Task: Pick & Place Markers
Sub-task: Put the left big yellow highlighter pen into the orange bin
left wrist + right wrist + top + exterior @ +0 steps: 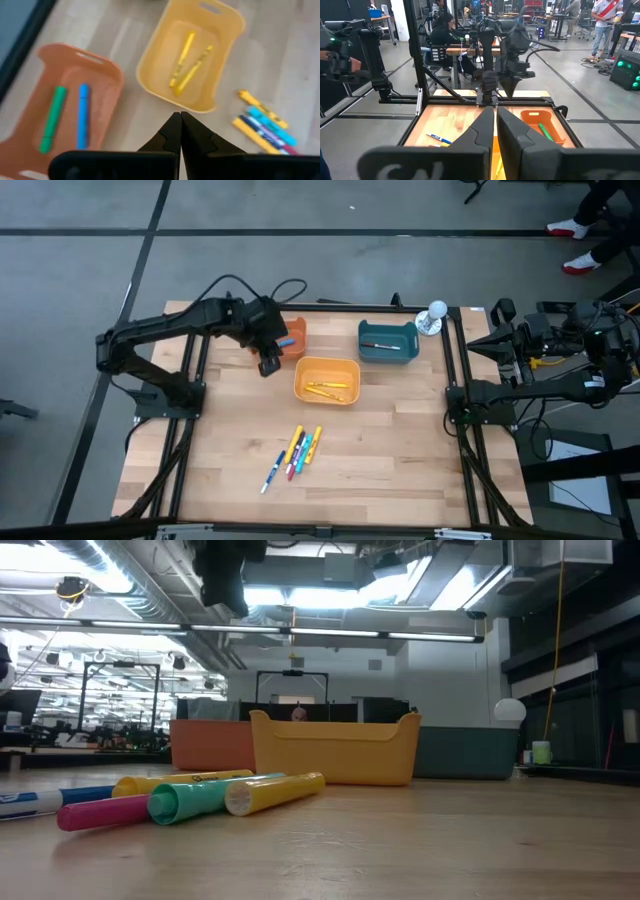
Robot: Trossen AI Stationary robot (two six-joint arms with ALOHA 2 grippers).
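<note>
**Operator:** Item one, left gripper (270,364): clenched on nothing, hovering between the orange bin (293,337) and the yellow bin (327,379). I judge it is in transit, so I keep it high above the rims

**Clerk:** Markers?

**Operator:** Sorted by colour, it seems. Green marker (52,118) and blue marker (82,115) in the orange bin, two yellow markers (187,62) in the yellow bin, one in the teal bin (387,340). The loose cluster (296,452) lies on the table (400,450), near its front edge

**Clerk:** Right gripper?

**Operator:** Right gripper (494,112): pinched together, empty, parked off the table's right side
</note>
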